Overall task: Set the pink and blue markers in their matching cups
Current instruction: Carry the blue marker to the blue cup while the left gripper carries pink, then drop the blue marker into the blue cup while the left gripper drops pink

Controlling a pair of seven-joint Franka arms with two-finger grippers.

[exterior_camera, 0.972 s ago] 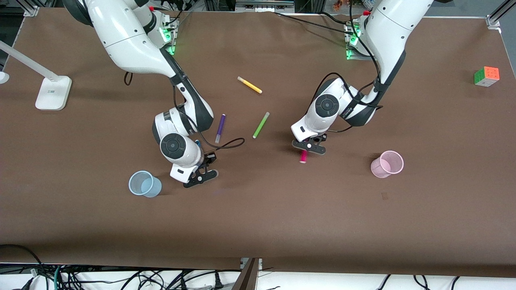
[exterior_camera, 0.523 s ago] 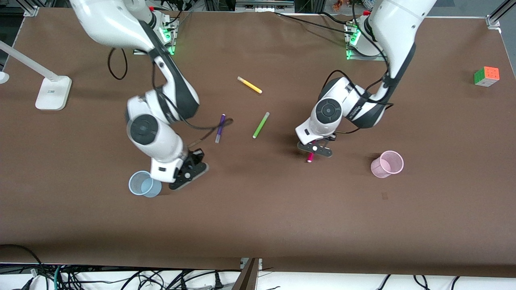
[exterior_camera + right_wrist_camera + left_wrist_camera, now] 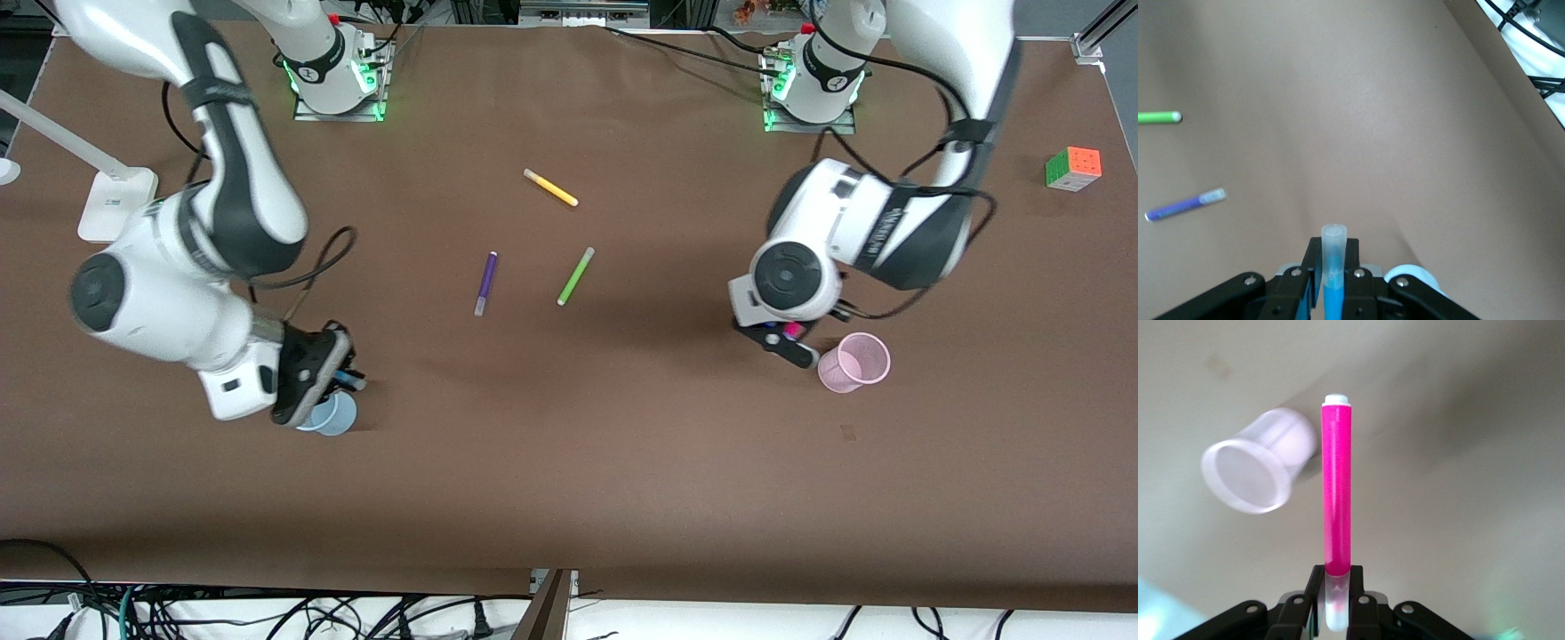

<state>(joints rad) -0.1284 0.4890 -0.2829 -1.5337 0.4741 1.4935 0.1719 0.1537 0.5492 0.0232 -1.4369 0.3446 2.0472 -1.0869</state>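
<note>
Both markers lifted, neither yet dropped: my left claw (image 3: 789,342) clamps the pink marker (image 3: 1337,503) beside the pink cup (image 3: 855,363); my right claw (image 3: 331,378) clamps the blue marker (image 3: 350,380) over the blue cup (image 3: 336,419).

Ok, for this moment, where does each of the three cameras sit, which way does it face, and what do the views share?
Front view: high across the table, facing both arms' bases; shows both arms, the left hand beside the pink cup, the right hand over the blue cup.
Left wrist view: on the left wrist, looking along its fingers at the pink marker and that cup.
Right wrist view: on the right wrist; fingers grip the blue marker.
Shared: the purple marker and green marker appear in the front and right wrist views.
</note>
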